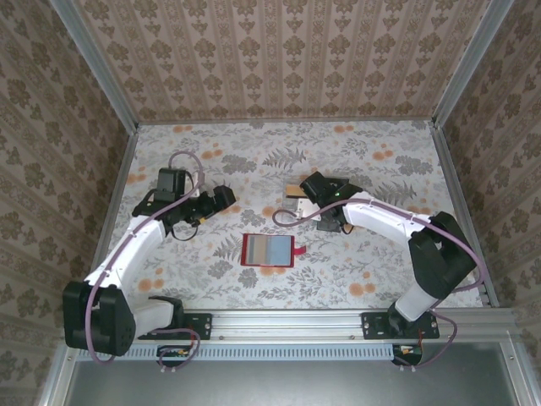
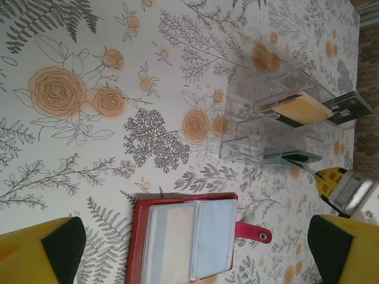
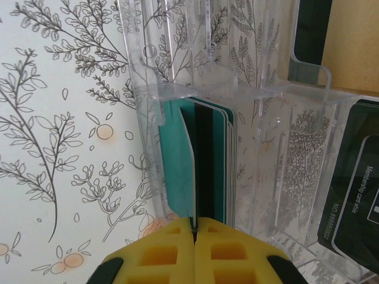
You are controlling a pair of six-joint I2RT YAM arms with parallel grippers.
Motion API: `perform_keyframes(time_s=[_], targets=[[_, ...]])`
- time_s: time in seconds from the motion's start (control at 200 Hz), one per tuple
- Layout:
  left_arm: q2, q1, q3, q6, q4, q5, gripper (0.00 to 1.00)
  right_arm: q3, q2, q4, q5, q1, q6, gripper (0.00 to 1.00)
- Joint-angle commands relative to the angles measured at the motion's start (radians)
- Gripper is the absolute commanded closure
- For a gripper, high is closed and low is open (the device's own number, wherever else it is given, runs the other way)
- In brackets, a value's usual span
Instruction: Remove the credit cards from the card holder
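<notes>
The red card holder lies open on the floral table, its cloudy sleeves facing up and its tab pointing right. My left gripper hovers open behind and to the left of the card holder, and its yellow fingers stand wide apart. My right gripper is shut on the edge of a teal credit card. That card stands in a slot of a clear organizer beside more teal cards. Other slots hold a tan card and a black card.
The clear organizer sits behind the card holder, near the table's middle. My right gripper hangs over it and my left gripper is to its left. Patterned walls and metal rails bound the table.
</notes>
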Motion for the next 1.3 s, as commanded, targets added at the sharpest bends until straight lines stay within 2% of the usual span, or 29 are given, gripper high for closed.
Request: perform_keyframes(time_s=[0.0, 0.325, 0.375, 0.46, 0.5, 1.095, 1.295], targets=[[-0.008, 0.009, -0.011, 0.020, 0.014, 0.021, 0.00, 0.006, 0.026, 0.027, 0.028, -0.007, -0.019, 1.00], [-0.014, 0.010, -0.017, 0.020, 0.006, 0.026, 0.00, 0.005, 0.065, 0.037, 0.002, -0.008, 0.014, 1.00], [-0.014, 0.012, -0.019, 0.021, 0.006, 0.026, 0.00, 0.006, 0.069, 0.036, 0.004, -0.007, 0.020, 0.96], [-0.014, 0.012, -0.021, 0.019, 0.006, 0.027, 0.00, 0.008, 0.070, 0.036, 0.010, -0.008, 0.026, 0.75], [-0.014, 0.012, -0.021, 0.019, 0.007, 0.028, 0.00, 0.009, 0.069, 0.036, 0.013, -0.008, 0.030, 0.73], [-0.012, 0.014, -0.032, 0.016, 0.014, 0.031, 0.00, 0.034, 0.077, 0.114, 0.155, -0.026, 0.051, 0.73], [-0.008, 0.014, -0.032, 0.014, 0.020, 0.034, 0.00, 0.059, 0.062, 0.092, 0.143, -0.028, 0.087, 0.74]])
